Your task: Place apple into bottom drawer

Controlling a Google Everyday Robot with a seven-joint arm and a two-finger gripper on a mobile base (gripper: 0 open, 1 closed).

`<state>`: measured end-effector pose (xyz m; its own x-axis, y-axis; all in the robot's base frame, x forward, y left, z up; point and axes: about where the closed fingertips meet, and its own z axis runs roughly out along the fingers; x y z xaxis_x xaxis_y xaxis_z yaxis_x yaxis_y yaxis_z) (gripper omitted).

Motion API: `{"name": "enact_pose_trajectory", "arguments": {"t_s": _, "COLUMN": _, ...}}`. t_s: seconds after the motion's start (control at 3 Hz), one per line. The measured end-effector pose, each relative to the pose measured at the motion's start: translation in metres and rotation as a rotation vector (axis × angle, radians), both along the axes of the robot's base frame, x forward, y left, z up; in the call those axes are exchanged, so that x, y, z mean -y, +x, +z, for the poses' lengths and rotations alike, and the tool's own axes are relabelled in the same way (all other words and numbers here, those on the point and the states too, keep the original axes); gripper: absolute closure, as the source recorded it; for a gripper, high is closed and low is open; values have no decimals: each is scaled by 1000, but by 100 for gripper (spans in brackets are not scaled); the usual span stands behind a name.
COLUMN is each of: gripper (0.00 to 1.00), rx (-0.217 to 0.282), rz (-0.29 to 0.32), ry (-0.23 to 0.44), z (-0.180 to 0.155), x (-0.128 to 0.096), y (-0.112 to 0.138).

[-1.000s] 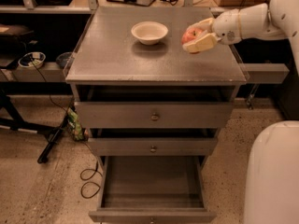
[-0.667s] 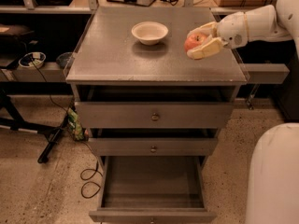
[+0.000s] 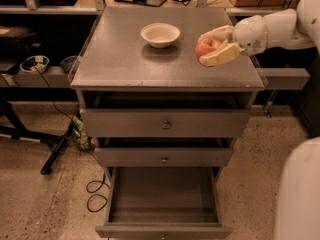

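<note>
Cream two-finger gripper (image 3: 204,49) clasps the small round red apple (image 3: 207,47) above the grey cabinet top (image 3: 125,59); the grey-brown wooden bottom drawer (image 3: 162,196) stands open.

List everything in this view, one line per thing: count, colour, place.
apple: one, red with a yellowish patch, in the pincer over the right side of the cabinet top.
bowl: one, cream, on the cabinet top toward the back, left of the apple and apart from it.
cabinet: one, grey-brown, centre of view.
bottom drawer: one, grey-brown, pulled wide open, nothing seen inside.
upper drawers: two, grey-brown, each out only a little.
cables: black, on the floor left of the cabinet.
arm: one, white, reaching in from the right.
pincer: one, cream, shut on the apple.
</note>
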<state>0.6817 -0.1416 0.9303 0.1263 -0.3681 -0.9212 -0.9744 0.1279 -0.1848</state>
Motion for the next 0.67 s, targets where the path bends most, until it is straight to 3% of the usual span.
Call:
{"name": "enact_pose_trajectory", "arguments": {"t_s": 0.33, "gripper": 100, "rx": 0, "rz": 14, "ry": 34, "z": 4, "x": -1, "y": -17}}
{"name": "enact_pose_trajectory", "arguments": {"t_s": 0.67, "gripper": 100, "rx": 52, "rz": -84, "ry": 24, "z": 12, "x": 9, "y": -41}}
